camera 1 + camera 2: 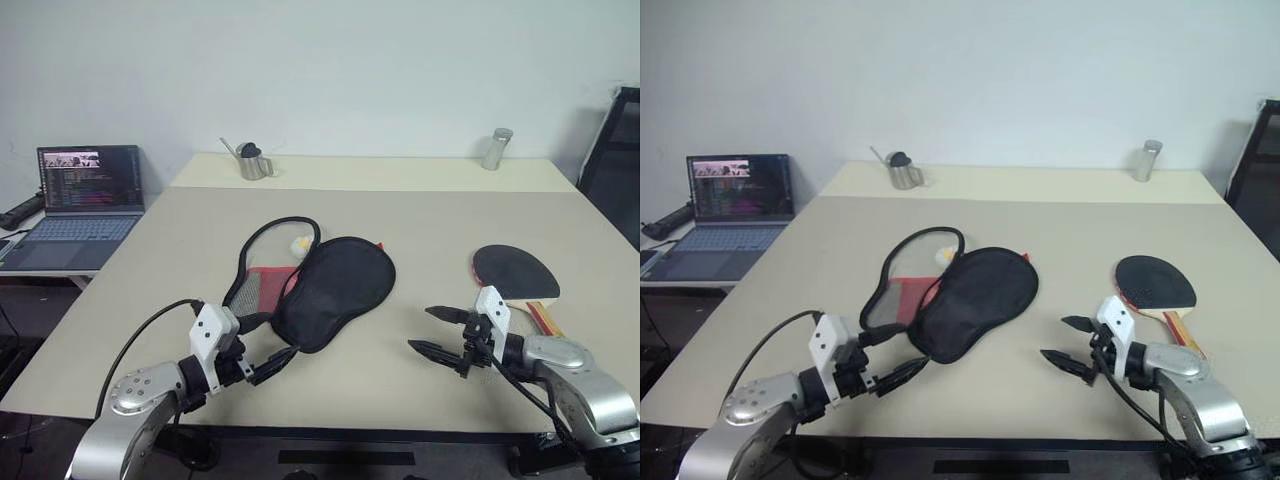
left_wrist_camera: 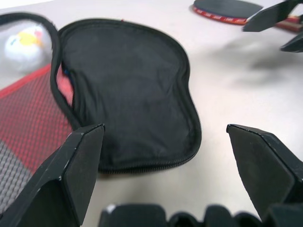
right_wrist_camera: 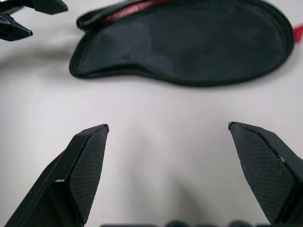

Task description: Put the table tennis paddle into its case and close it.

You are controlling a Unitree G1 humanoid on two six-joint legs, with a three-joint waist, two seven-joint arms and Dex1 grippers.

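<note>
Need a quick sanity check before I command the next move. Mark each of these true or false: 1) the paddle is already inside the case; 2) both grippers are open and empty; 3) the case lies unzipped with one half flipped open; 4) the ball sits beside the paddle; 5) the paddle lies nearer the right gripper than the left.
1) False. The table tennis paddle lies bare on the table, apart from the case.
2) True. The left gripper and right gripper are open, holding nothing.
3) True.
4) False. The ball rests by the case's opened half, far from the paddle.
5) True.
</note>
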